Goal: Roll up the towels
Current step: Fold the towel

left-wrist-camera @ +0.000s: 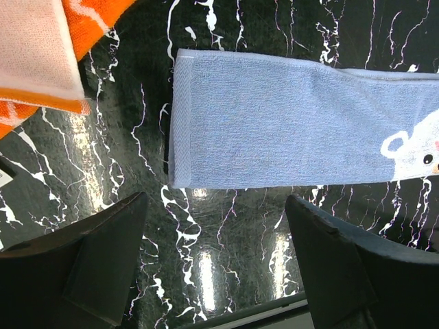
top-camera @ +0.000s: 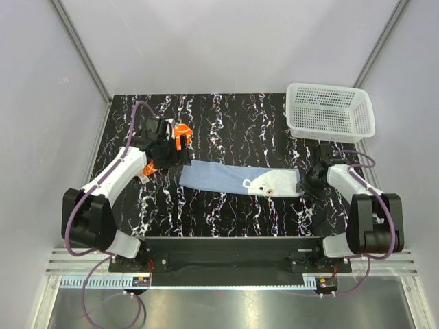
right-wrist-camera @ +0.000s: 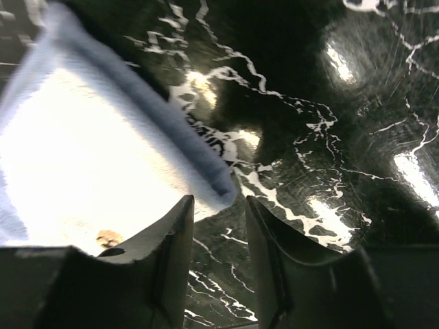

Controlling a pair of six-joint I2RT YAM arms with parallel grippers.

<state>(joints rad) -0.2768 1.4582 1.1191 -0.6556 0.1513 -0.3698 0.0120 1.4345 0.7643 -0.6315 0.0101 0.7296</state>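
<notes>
The blue towel (top-camera: 226, 177) lies flat as a long strip across the middle of the surface (left-wrist-camera: 226, 267). The orange towel (left-wrist-camera: 89, 20) sits just beyond its left end. I judge the step to be taking the strip's right end so a roll can begin there.

My right gripper (right-wrist-camera: 219, 205) is narrowed to a slim gap, with the towel's corner right at the fingertips. The view is close and glary, so I cannot tell whether the cloth is actually pinched.

To do this well I want the whole hem seated between the pads, not just the corner tip. Then I would lift only slightly and turn the edge over squarely, so the roll starts tight and straight along the strip.

My right arm is folded low, with the wrist tipped down to the surface. My left arm reaches forward, and my left gripper (left-wrist-camera: 216, 205) hangs over the strip's left end, spread wide and holding nothing. From there it could pin that end.
</notes>
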